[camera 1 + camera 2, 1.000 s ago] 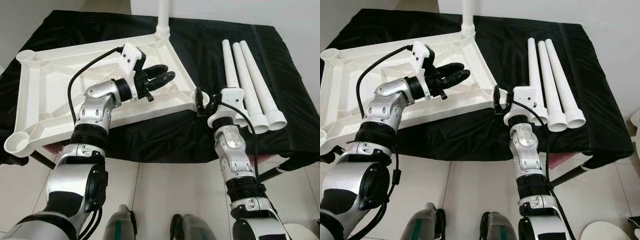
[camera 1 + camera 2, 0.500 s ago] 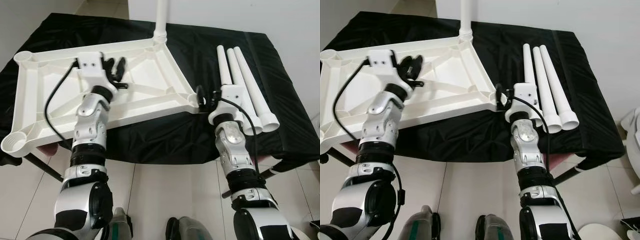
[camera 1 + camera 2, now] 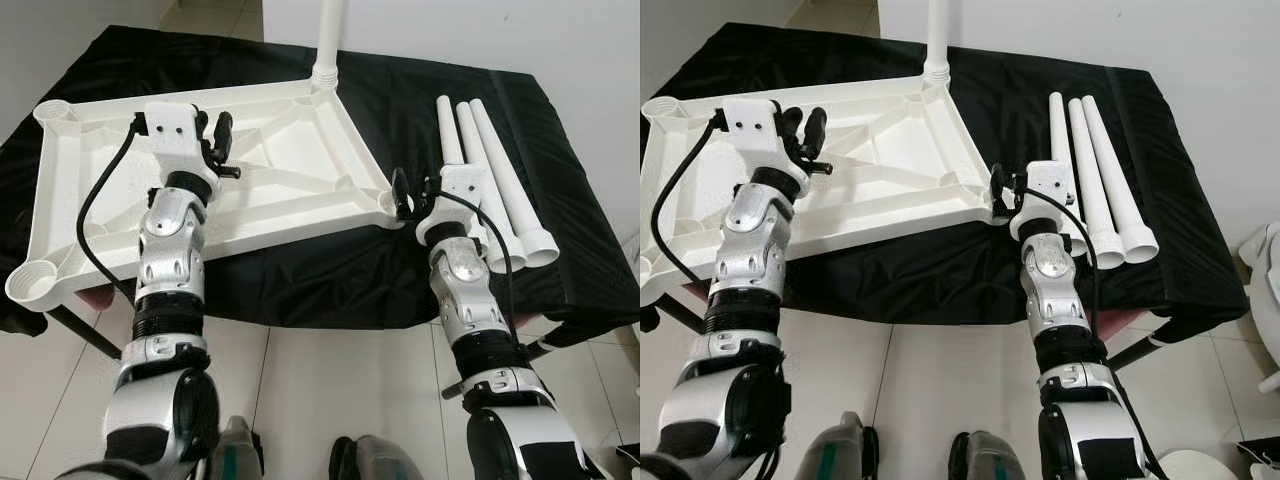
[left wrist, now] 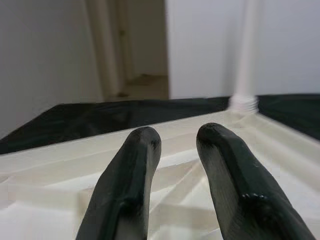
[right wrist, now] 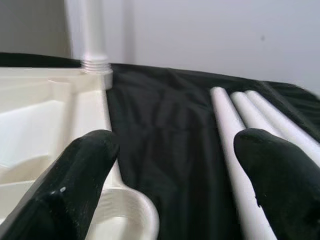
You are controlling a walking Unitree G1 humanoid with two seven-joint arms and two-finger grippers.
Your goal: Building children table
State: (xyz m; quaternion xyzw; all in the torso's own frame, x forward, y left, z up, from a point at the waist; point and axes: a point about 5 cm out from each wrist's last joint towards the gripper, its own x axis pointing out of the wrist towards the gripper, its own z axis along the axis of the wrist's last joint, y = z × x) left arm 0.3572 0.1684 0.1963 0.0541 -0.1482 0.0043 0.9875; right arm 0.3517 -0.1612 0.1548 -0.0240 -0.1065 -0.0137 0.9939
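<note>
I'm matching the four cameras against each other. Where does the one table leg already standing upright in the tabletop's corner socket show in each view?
Left eye view: upright leg, top centre.
Right eye view: top, left of centre.
Left wrist view: upper right.
Right wrist view: upper left.
Shared landmark: the white tabletop whose far corner socket holds it.

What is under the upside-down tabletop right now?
The white tabletop lies on a black cloth that covers a table. Its near left corner is over the cloth too. Whatever sits directly beneath its middle is hidden.
</note>
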